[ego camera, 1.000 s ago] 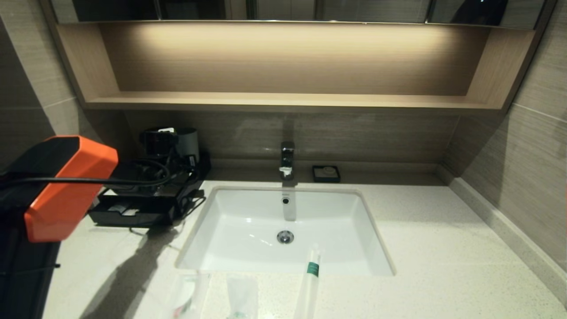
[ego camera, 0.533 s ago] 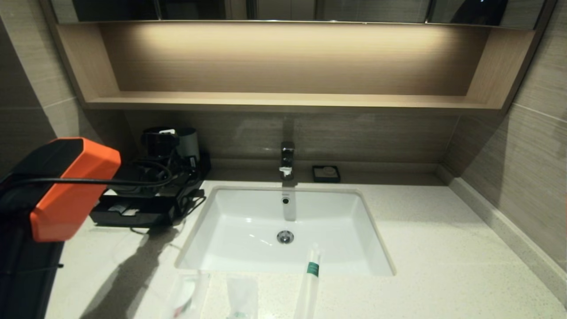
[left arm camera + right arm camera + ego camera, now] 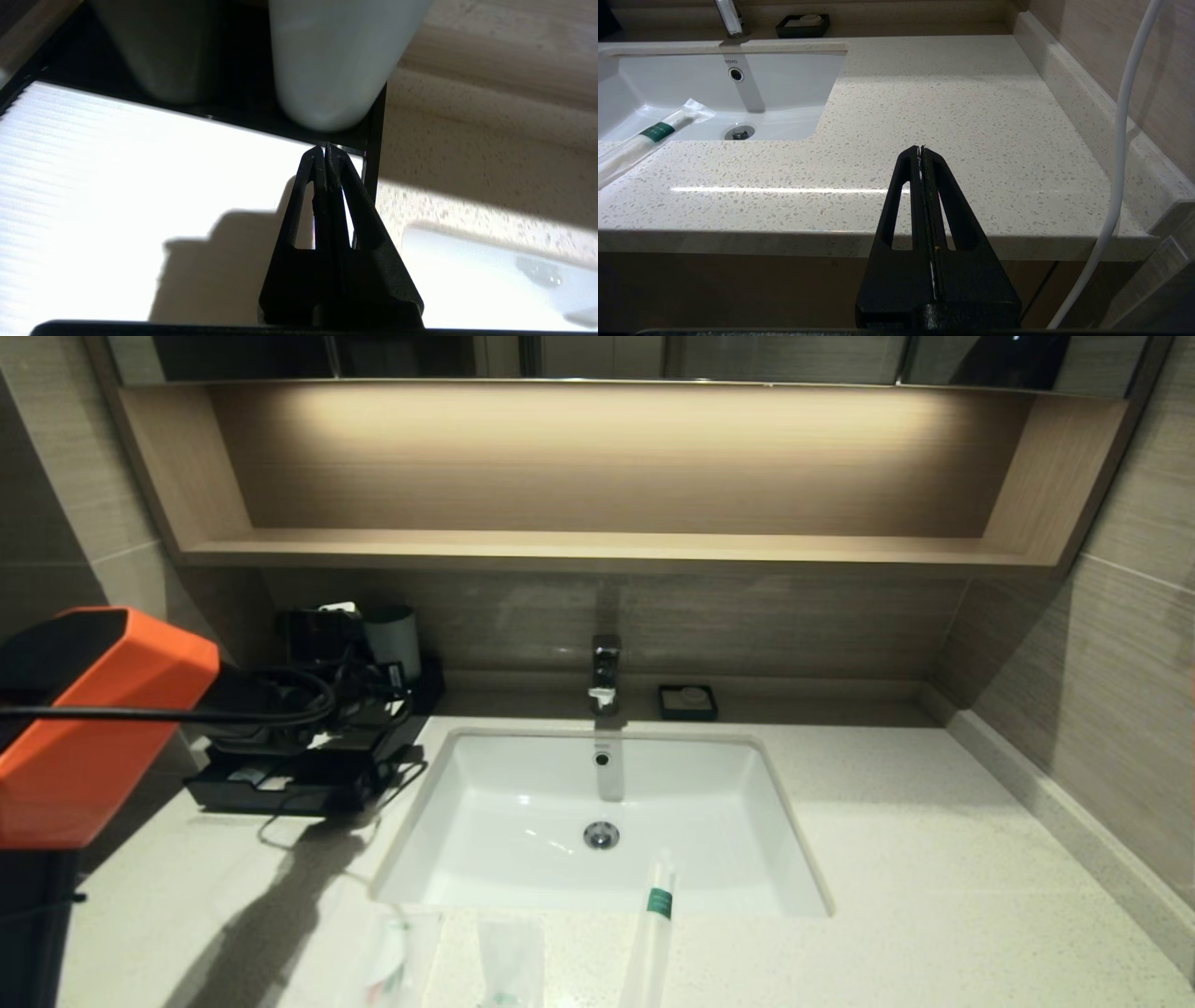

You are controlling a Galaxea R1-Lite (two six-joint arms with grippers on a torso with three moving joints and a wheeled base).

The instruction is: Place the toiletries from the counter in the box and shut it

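The black box (image 3: 280,793) sits at the counter's (image 3: 934,859) back left, its drawer pulled out toward the front. My left gripper (image 3: 326,151) is shut and empty, its tips over the far right corner of the box's white top panel (image 3: 117,177), close to a pale grey cup (image 3: 327,60). A slim white stick pack with a green band (image 3: 653,915) lies across the sink's front rim. Two flat sachets (image 3: 392,961) (image 3: 509,966) lie left of it at the counter's front edge. My right gripper (image 3: 921,149) is shut and empty, above the counter's front edge on the right.
The white sink basin (image 3: 523,803) fills the middle of the counter, with a faucet (image 3: 605,677) and a small black soap dish (image 3: 687,702) behind it. A wooden shelf (image 3: 597,549) overhangs the back. A white cable (image 3: 1120,140) hangs beside the right gripper.
My left arm's orange wrist has shifted left and a little up, uncovering more of the cup. The box and the toiletries have not moved.
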